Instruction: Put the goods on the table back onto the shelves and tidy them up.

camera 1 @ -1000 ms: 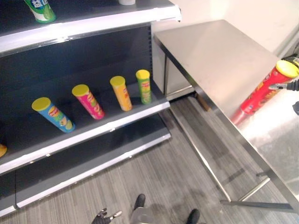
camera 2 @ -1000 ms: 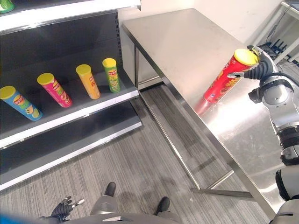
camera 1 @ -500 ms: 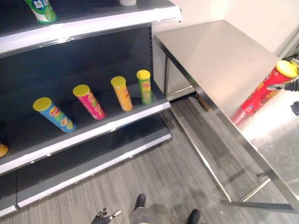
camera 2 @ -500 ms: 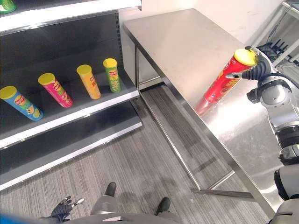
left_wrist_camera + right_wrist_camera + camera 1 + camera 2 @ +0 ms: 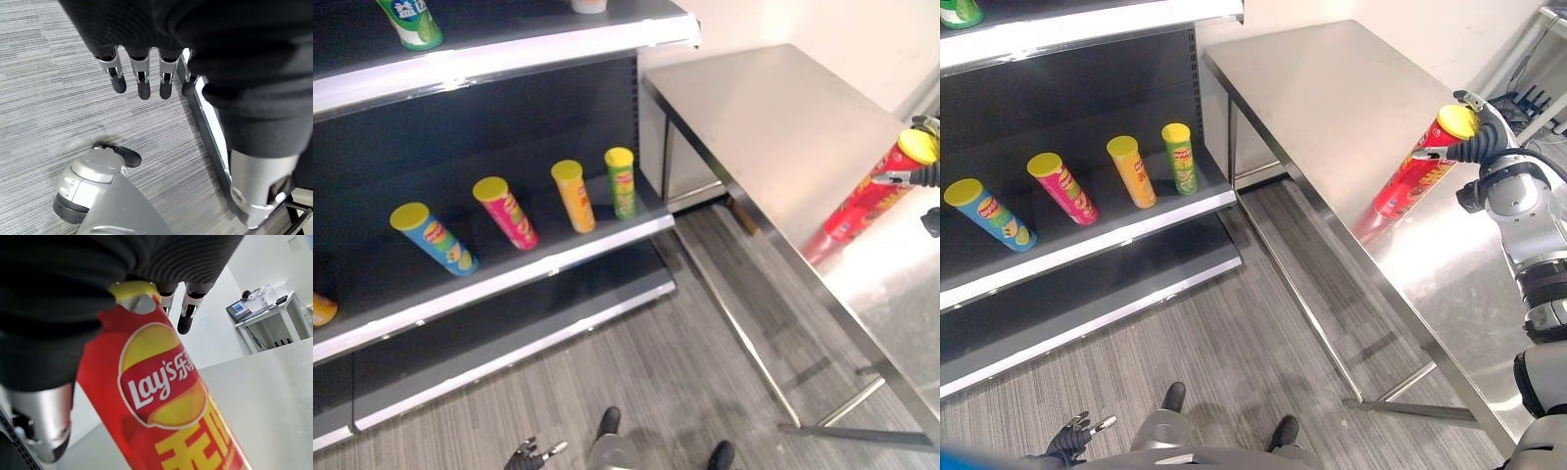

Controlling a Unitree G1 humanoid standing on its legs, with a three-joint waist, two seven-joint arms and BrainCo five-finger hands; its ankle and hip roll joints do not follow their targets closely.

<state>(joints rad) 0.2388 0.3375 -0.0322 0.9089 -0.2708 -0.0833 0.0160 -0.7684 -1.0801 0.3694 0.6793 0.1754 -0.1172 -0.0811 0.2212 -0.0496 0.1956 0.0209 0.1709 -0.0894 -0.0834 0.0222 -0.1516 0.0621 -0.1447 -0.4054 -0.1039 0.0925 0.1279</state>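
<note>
A red chip can with a yellow lid stands on the steel table near its front edge; up close it is the red can. My right hand is at the can's top, thumb across its front and fingers behind the lid. The fingers reach past the can fairly straight, so the hand is open. On the middle shelf stand a blue can, a pink can, an orange can and a green can. My left hand hangs low, its fingers relaxed.
A green can stands on the top shelf. An orange item lies at the middle shelf's left end. Grey striped floor runs between shelves and table. A desk with equipment stands beyond the table.
The whole picture has shifted slightly, so the camera moved. The right hand stays at the red can's top and the can stands where it was.
</note>
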